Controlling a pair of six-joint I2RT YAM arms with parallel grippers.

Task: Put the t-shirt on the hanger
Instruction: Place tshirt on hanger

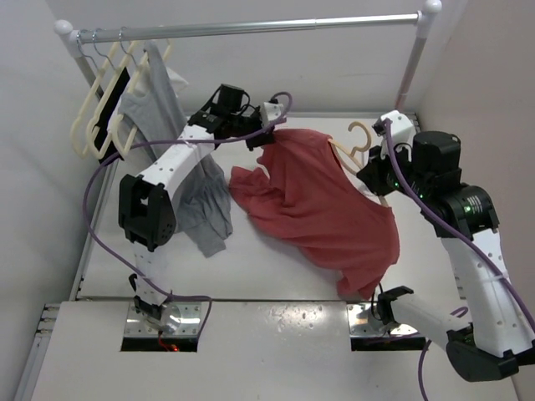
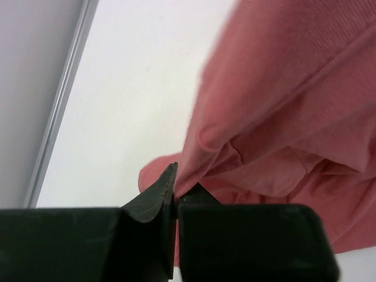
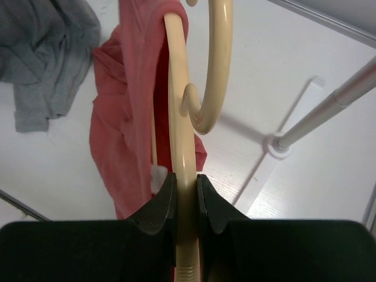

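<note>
The salmon-red t-shirt [image 1: 318, 200] hangs partly lifted over the table, its upper part draped over the beige hanger [image 1: 359, 138]. My left gripper [image 1: 266, 134] is at the shirt's upper left edge. In the left wrist view it [image 2: 175, 191] is shut on a fold of the t-shirt [image 2: 282, 106]. My right gripper [image 1: 374, 175] holds the hanger at the right. In the right wrist view it [image 3: 185, 188] is shut on one arm of the hanger [image 3: 179, 117], whose far end is inside the t-shirt [image 3: 126, 117]. The hook curls up beside that arm.
A grey t-shirt [image 1: 155, 100] hangs among cream hangers [image 1: 104, 109] on the metal rail [image 1: 251, 27] at the back left, and its hem [image 3: 47, 53] reaches the table. The rail's right post [image 1: 411, 67] stands close behind the right gripper. Walls close in both sides.
</note>
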